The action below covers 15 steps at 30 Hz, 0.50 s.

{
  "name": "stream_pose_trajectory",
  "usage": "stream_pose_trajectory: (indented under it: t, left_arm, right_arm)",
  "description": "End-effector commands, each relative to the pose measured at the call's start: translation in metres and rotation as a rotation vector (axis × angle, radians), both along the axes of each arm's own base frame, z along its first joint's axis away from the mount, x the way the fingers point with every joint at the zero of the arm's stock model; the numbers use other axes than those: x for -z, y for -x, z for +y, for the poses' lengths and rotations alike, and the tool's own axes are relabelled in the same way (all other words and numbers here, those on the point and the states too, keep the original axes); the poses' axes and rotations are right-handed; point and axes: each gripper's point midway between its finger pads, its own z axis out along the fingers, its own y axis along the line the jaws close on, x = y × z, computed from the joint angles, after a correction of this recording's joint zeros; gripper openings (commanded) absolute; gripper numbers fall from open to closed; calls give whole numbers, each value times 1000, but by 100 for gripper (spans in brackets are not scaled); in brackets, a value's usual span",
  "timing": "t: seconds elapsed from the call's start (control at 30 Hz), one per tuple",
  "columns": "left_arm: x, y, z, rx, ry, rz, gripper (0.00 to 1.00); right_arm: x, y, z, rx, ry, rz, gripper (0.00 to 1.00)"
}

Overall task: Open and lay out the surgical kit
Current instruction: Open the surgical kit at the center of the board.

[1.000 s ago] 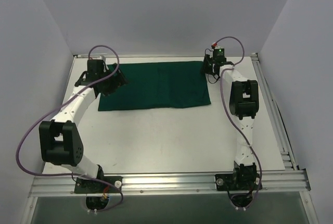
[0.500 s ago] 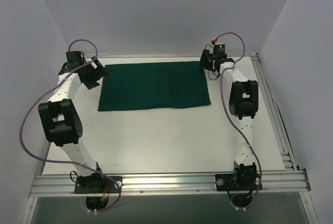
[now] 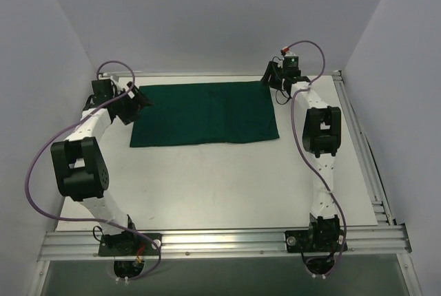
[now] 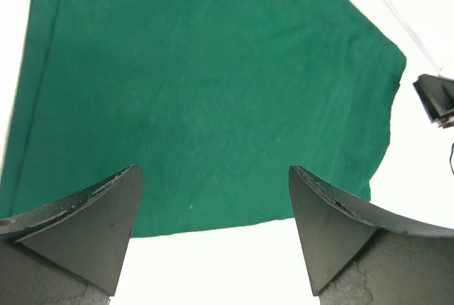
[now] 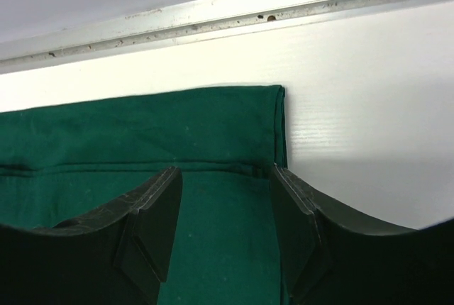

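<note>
- The green cloth (image 3: 205,113) is lying flat as a wide rectangle on the far half of the white table (image 3: 227,179), its long sides running left to right
- Whatever may be sitting inside its layers is being hidden; from above, only smooth fabric with a faint crease down the middle is showing
- In the right wrist view, the cloth (image 5: 142,135) is showing a folded band along its far edge, with its far right corner lying just short of the metal rail (image 5: 213,14) at the table's back edge; the near part of the cloth is being cut off by the fingers and the frame
- In the left wrist view, the cloth (image 4: 206,85) is filling most of the picture, its left edge doubled into a narrow hem and its upper side running out of frame
- A dark boxy piece (image 4: 436,99) is poking in at the right edge of that view, too cropped to name
- The left gripper (image 3: 136,100) is hovering at the cloth's far left corner, its jaws (image 4: 213,177) standing spread wide with nothing between them
- The right gripper (image 3: 273,80) is hanging over the far right corner, its jaws (image 5: 225,177) standing apart with the cloth lying in view below the gap, not pinched
- Both arms' elbows are blocking small patches of the table from above
</note>
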Motion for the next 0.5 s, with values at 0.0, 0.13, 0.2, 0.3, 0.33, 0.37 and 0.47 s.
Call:
stream_pose_trajectory:
  t: [0.0, 0.13, 0.2, 0.3, 0.33, 0.37, 0.47]
  left_arm:
    - [-3, 7, -7, 4, 33, -21, 93]
    - [9, 18, -16, 1, 25, 18, 92]
    - [10, 21, -16, -8, 9, 65, 92]
    - [8, 25, -18, 5, -13, 94, 91]
    - [9, 28, -16, -5, -21, 111, 91]
    - [13, 32, -13, -23, -32, 142, 91]
    - [12, 32, -11, -45, -25, 156, 90]
  right_arm:
    - [-15, -14, 1, 0, -34, -50, 52]
    - [-21, -18, 0, 34, -5, -55, 48]
    - [-23, -17, -7, 50, 30, -51, 46]
    - [-12, -1, -16, 58, 55, 31, 45]
    - [-19, 1, -22, 75, 58, 29, 44]
    - [-15, 4, -22, 72, 50, 41, 44]
    - [-8, 6, -19, 25, 42, 58, 43]
